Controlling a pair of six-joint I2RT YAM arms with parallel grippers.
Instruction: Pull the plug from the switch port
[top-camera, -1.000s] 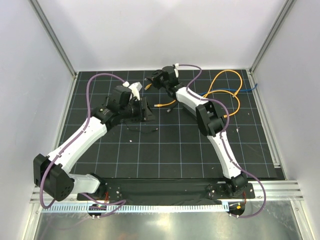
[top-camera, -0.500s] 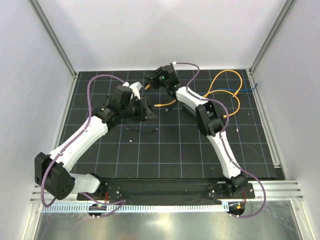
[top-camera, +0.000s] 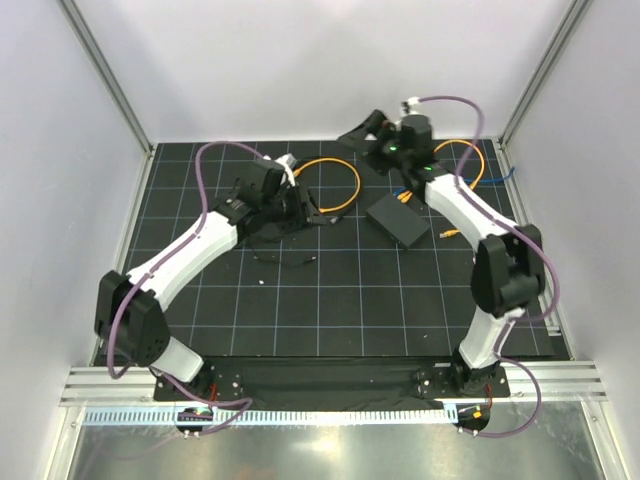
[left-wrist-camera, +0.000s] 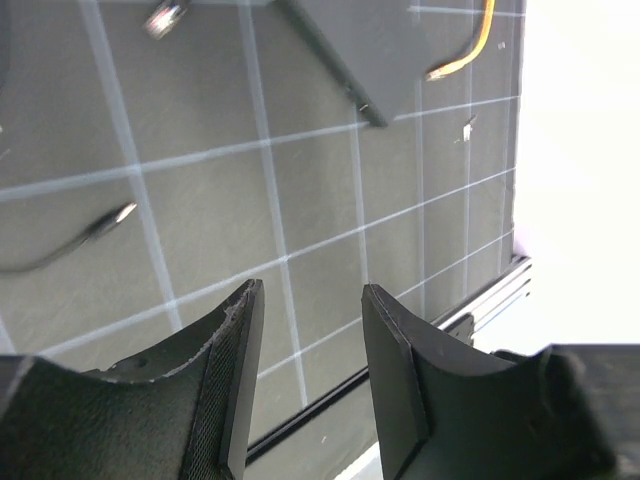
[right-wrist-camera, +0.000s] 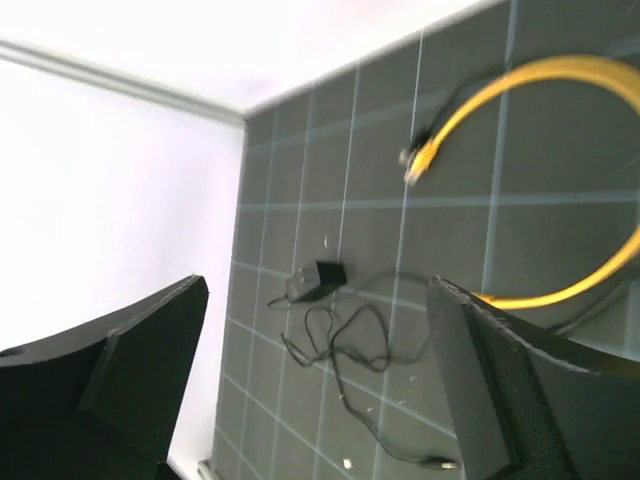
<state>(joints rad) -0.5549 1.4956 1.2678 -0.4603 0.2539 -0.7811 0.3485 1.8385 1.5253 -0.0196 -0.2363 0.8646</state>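
The flat black switch box (top-camera: 400, 220) lies on the mat right of centre, and its corner shows in the left wrist view (left-wrist-camera: 350, 45). An orange-yellow cable meets its far edge (top-camera: 405, 197); I cannot tell whether that one sits in the switch port. A loose yellow plug (right-wrist-camera: 415, 160) ends a cable loop (top-camera: 345, 180) on the mat. My right gripper (top-camera: 362, 148) (right-wrist-camera: 318, 283) hangs wide open above the back of the mat, holding nothing. My left gripper (top-camera: 312, 213) (left-wrist-camera: 312, 290) is open and empty, left of the box.
A small black adapter (right-wrist-camera: 315, 278) with thin tangled wire lies left of centre; the wire's end (left-wrist-camera: 110, 215) reaches mid-mat. More yellow and blue cable (top-camera: 470, 170) coils at the back right. One yellow cable end (left-wrist-camera: 445, 68) lies beside the box.
My right gripper has opened wide and swung from back centre toward the back right. The black box right of centre now lies uncovered instead of partly hidden by my right arm. The yellow loop rests near the left gripper.
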